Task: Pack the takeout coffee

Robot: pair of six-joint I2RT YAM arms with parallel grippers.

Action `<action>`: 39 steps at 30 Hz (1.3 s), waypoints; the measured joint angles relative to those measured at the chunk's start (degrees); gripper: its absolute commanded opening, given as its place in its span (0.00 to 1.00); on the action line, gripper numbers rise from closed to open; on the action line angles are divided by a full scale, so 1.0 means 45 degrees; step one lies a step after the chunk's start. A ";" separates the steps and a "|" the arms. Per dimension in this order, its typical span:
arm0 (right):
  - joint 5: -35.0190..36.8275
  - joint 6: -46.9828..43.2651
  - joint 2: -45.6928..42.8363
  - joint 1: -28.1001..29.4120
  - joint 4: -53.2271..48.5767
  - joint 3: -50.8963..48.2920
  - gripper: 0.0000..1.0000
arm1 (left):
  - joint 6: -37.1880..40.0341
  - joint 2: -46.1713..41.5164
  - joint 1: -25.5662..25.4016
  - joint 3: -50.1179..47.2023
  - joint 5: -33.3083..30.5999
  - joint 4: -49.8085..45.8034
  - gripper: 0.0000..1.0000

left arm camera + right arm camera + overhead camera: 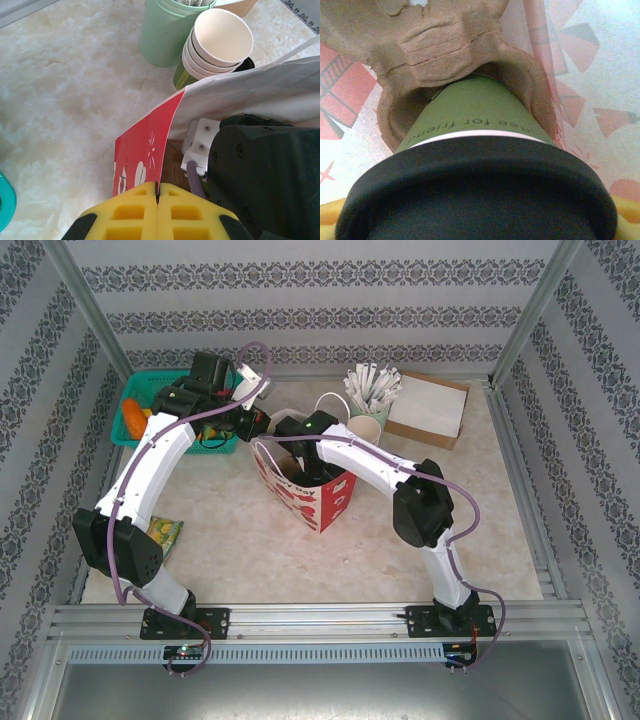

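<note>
Patterned walls enclose a pale marbled table [250,550], and at its centre stands the red-and-white gift bag [325,502]. Inside the bag lies a brown pulp carrier [440,55]. The takeout coffee [470,115] sits directly ahead of the right tool [479,215]. Its long axis runs from the lid at 6 o'clock to the base at 12, and the base dips into a carrier socket; I cannot tell whether it is fully seated. That tool stands wide around the black lid, gripping the cup. The left tool [157,200], clamped tight, pinches the bag's rim at 10 o'clock.

L claw [157,192] closed tight, R claw [477,220] wide.
</note>
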 measured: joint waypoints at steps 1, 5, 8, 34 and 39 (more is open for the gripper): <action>0.0000 -0.0005 0.0000 0.0000 0.0029 -0.0024 0.63 | 0.0000 0.0000 0.0000 0.0000 -0.0005 0.0000 0.00; -0.0010 0.0000 0.0010 0.0000 0.0175 -0.0185 0.63 | 0.0000 0.0000 0.0000 0.0000 0.0000 0.0000 0.00; -0.0015 0.0000 0.0039 0.0000 0.0219 -0.0214 0.63 | -0.0005 0.0000 0.0000 0.0000 0.0000 0.0000 0.00; -0.0010 0.0039 -0.0063 -0.0024 0.0617 -0.0486 0.62 | 0.0000 0.0015 0.0000 0.0000 0.0155 -0.0005 0.00; 0.0044 0.0039 -0.0068 -0.0024 0.0738 -0.0491 0.62 | 0.0000 0.0102 0.0000 0.0000 0.0359 0.0000 0.00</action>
